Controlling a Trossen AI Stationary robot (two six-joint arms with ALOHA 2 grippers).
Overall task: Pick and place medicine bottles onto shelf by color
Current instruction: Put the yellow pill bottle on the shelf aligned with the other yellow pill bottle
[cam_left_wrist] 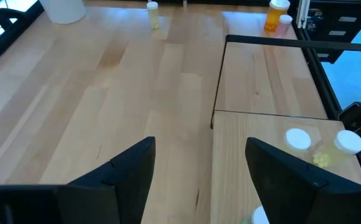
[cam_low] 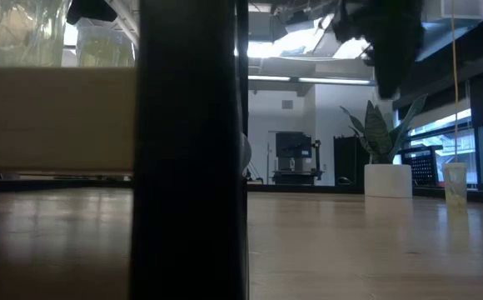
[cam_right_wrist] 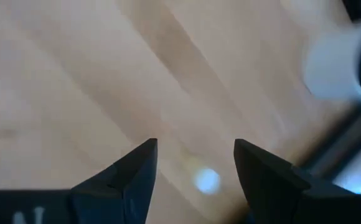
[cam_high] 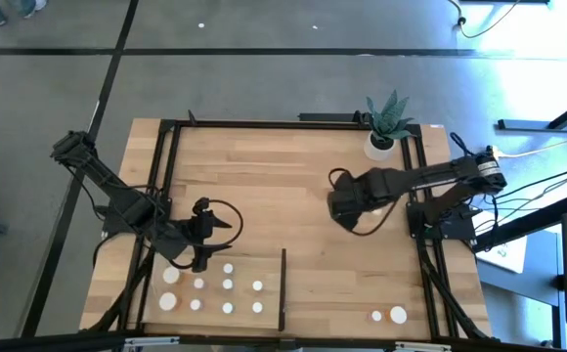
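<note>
high view shows the medicine bottles (cam_high: 228,284) as white caps standing in rows on the shelf (cam_high: 264,268), a pale plank panel with a thin black strip (cam_high: 283,289) along one short edge; most of them sit just in front of and below the left gripper (cam_high: 201,256), which hangs at the shelf's far edge. left wrist view shows that gripper's fingers (cam_left_wrist: 127,174) spread apart with bare wood between them, two white caps (cam_left_wrist: 298,139) just beyond one finger, and an orange bottle (cam_left_wrist: 274,15) and a small yellowish one (cam_left_wrist: 152,14) far ahead. two more caps (cam_high: 388,315) stand well apart from both grippers, past the black strip. the right gripper (cam_high: 345,210) hovers over bare tabletop (cam_high: 264,176), jaws spread and holding nothing, a blurred white spot (cam_right_wrist: 206,180) showing between its fingers (cam_right_wrist: 131,171). a potted plant (cam_high: 385,125) stands behind it.
</note>
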